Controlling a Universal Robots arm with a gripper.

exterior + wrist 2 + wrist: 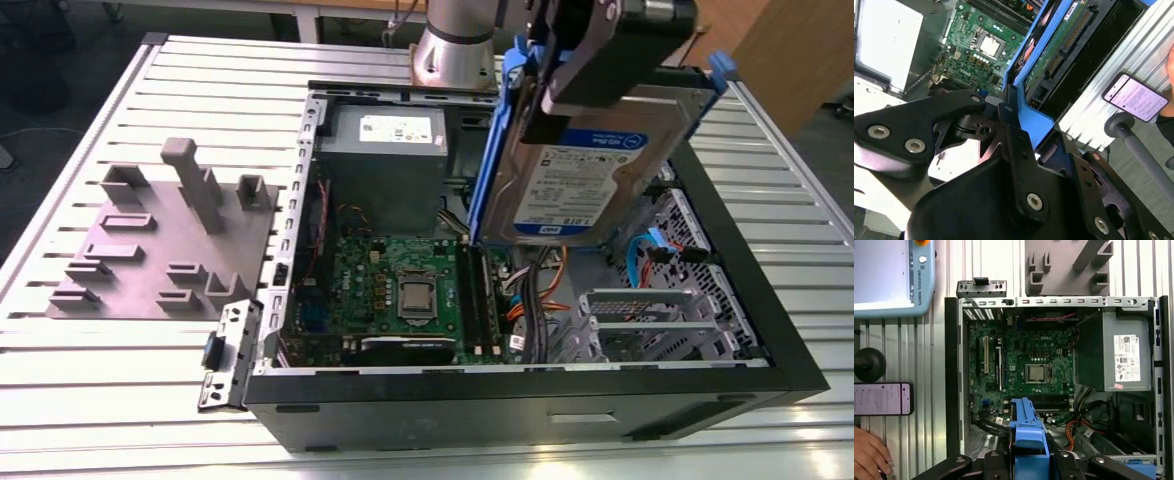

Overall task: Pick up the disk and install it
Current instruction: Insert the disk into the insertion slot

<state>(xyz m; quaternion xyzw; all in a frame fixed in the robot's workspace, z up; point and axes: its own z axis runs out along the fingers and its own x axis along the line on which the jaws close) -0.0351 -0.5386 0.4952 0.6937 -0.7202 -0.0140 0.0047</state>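
Where the open case (534, 385) lies on its side on the slatted table (107, 400), the gripper (577, 100) hangs over it with its fingers closed on the disk (574, 175). In the exterior view the disk stands nearly on edge, label toward the camera, its blue carrier running up both long sides. It sits over the exterior view's right half of the case, and its lower edge is above the cables between the motherboard (400, 290) and the metal drive cage (641, 320). Whether that edge touches anything inside cannot be told.

In the second wrist view the black fingers (949, 107) press on the carrier's blue end, and the disk's green circuit side faces the camera. In the first wrist view the blue end of the carrier sticks out between the gripper's black parts, above the motherboard.

The power supply (384, 160) fills the far corner of the case, on the exterior view's left of the disk. A grey fixture plate (147, 250) with upright blocks lies on the table just beside the case, on the exterior view's left. In the first wrist view a phone (881, 398) rests on the table near the case, a person's hand (869, 455) lies close to it, and a teach pendant (889, 275) sits further along.
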